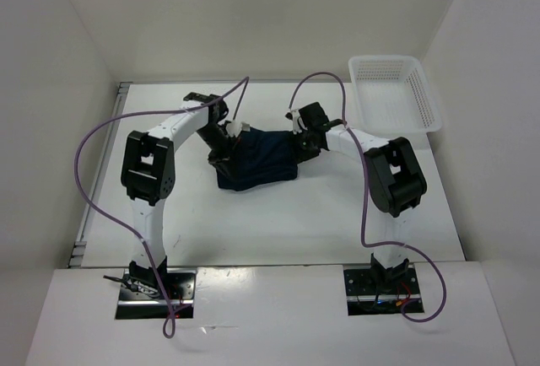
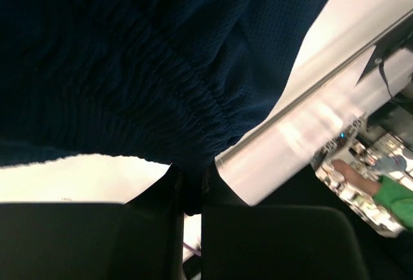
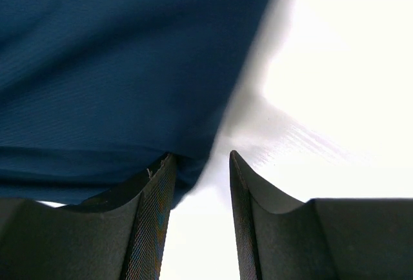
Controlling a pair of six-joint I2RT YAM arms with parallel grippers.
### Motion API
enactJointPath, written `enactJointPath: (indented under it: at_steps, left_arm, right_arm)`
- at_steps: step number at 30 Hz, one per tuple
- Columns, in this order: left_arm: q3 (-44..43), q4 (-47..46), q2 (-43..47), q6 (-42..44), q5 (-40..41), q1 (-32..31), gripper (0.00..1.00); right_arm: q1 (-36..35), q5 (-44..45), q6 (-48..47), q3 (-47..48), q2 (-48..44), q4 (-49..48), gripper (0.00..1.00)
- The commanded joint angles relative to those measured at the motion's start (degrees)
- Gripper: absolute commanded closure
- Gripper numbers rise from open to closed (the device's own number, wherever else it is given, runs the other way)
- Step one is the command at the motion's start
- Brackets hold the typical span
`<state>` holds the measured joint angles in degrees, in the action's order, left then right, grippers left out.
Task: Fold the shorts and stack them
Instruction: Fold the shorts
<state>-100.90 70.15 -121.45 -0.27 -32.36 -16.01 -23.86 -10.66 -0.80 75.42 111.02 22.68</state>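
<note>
One shorts (image 1: 257, 164) heap, L tool (image 2: 188, 193) pinching fabric, R tool (image 3: 201, 159) spread apart, basket (image 1: 392, 96) back-right.

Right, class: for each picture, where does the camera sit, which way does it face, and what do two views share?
Top external: above and behind the bases, looking down on table, both arms, shorts, basket.
Left wrist: behind the left gripper, facing the shorts' gathered waistband; its fingers show.
Right wrist: behind the right gripper, facing shorts' edge and table; parted fingers show.
All share the shorts.
</note>
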Motion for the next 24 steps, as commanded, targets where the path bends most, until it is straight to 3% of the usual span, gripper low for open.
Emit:
enactJointPath:
  at_steps: [1,5,9,11,15,21,24]
  left_arm:
    - [1.1,4.2,0.8,0.3,-0.1,0.1,0.93]
    - [3.3,1.5,-0.8,0.3,6.7,0.6,0.86]
    - [3.9,0.2,-0.8,0.3,6.7,1.8,0.61]
    - [3.9,0.2,-0.1,0.3,6.7,2.8,0.55]
    - [3.9,2.0,2.8,0.3,1.8,4.3,0.45]
    - [-2.2,1.9,3.9,0.3,-5.1,9.9,0.21]
    - [-5.8,1.2,1.6,0.3,-7.9,11.7,0.21]
  right_arm:
    - [-0.2,1.9,-1.2,0.7,0.8,-2.3,0.56]
    - [-0.2,1.9,-1.2,1.2,0.8,-2.3,0.56]
    - [-0.2,1.9,-1.8,2.4,0.8,-2.3,0.56]
    - [-0.2,1.9,-1.8,2.4,0.3,-2.3,0.56]
    - [-0.2,1.3,-2.3,3.5,-0.3,-2.3,0.56]
    - [-0.2,-7.2,-0.9,3.5,-2.0,-0.4,0.44]
    - [-0.2,-9.0,0.6,2.3,-2.0,-0.4,0.42]
